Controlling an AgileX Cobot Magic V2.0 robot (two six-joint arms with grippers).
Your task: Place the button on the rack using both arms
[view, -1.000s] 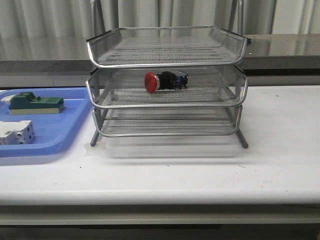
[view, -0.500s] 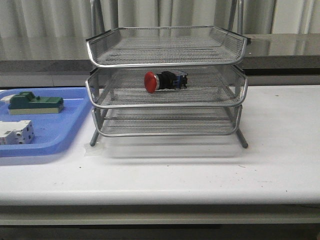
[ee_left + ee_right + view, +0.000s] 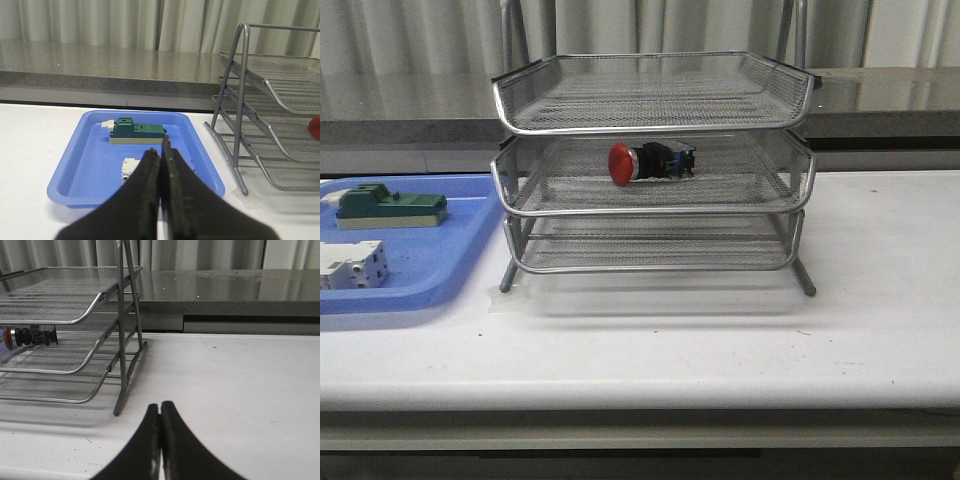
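Your button (image 3: pixel 648 161) lies on its side in the middle tray of the rack (image 3: pixel 653 165), a little left of centre, its red head turned towards the left and its black body and blue rear block pointing right. From the right wrist view you can see the same button (image 3: pixel 27 336) resting on the mesh of that middle tray, under the top one; from the left wrist view only a sliver of its red head (image 3: pixel 315 127) shows at the edge of the frame. The rack stands upright on the white table (image 3: pixel 880 300) on its metal legs.

Your left gripper (image 3: pixel 161 152) has its jaws pressed together with nothing between them; it hangs over the near end of the blue tray (image 3: pixel 90 175), apart from everything in it. Your right gripper (image 3: pixel 160 407) is likewise closed and empty, above bare table beside the rack's right leg (image 3: pixel 129 375), not touching it. Neither arm appears in the front view.

In the blue tray (image 3: pixel 430 265) to the left of the rack you have a green-topped block (image 3: pixel 390 208) towards the back and a white circuit breaker (image 3: pixel 352 266) nearer the front.
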